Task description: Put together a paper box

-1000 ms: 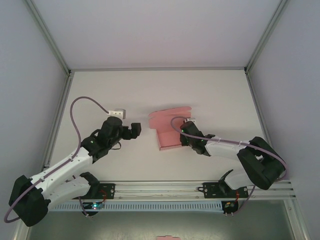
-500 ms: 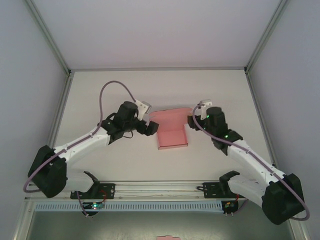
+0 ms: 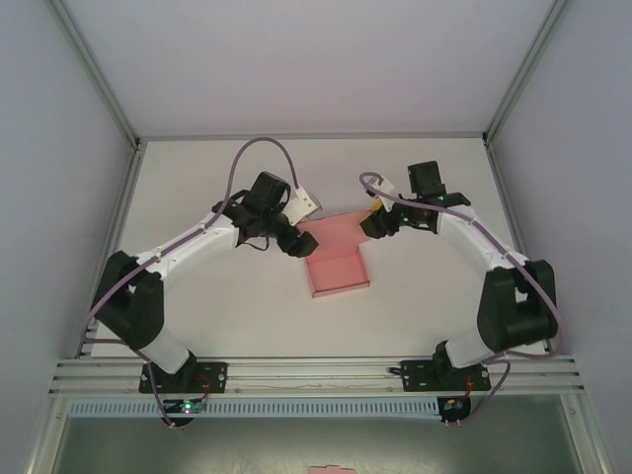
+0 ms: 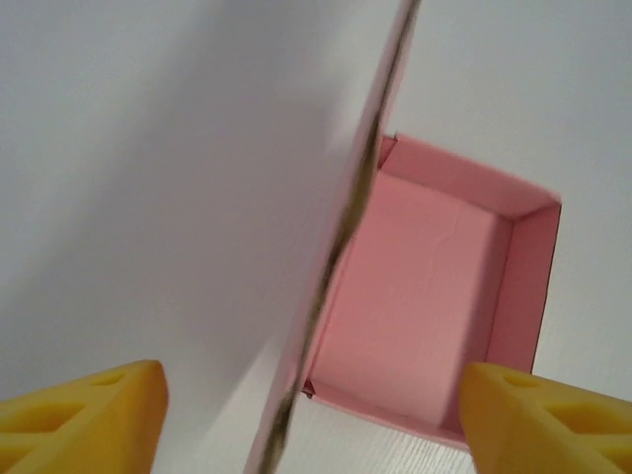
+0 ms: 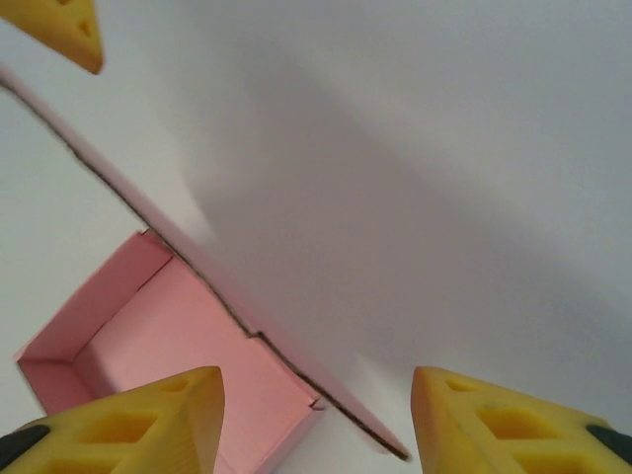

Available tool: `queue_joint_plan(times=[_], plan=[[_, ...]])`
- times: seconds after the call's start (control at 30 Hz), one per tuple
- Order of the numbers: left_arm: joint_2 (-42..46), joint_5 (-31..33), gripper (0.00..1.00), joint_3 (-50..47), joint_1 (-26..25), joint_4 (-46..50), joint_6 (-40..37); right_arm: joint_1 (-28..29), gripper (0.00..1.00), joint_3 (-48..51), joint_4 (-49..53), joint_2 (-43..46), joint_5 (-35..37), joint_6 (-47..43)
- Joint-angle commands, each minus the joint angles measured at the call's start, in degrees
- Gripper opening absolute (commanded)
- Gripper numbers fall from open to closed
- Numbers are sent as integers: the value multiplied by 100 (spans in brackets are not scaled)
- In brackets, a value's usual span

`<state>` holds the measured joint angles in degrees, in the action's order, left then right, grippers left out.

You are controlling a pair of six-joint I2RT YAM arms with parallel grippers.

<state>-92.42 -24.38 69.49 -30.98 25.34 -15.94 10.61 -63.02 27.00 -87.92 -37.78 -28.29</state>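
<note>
My left gripper (image 3: 295, 243) is at the far left corner of the box (image 3: 339, 267), its fingers spread wide with the raised lid (image 4: 326, 286) edge-on between them. The box lies on the table (image 3: 197, 178) midway between my arms, with its tray open and the lid at the far side. My right gripper (image 3: 374, 223) is at the lid's right end, half open and holding nothing.
</note>
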Motion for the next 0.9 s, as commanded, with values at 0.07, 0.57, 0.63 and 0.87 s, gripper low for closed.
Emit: queue_joint_plan(times=[0.07,0.57,0.63,0.87], plan=[[-255,20,73,201,81,696,-529,-41,51,-489,878,-494,-638,-1008],[-326,473,16,233,132,911,-353,29,13,-700,1049,-883,-400,-882],[-251,642,6,205,113,887,-252,52,4,-620,949,-782,-159,-726],[-91,1665,0,275,-228,176,837,370,0,68,-598,88,922,973]])
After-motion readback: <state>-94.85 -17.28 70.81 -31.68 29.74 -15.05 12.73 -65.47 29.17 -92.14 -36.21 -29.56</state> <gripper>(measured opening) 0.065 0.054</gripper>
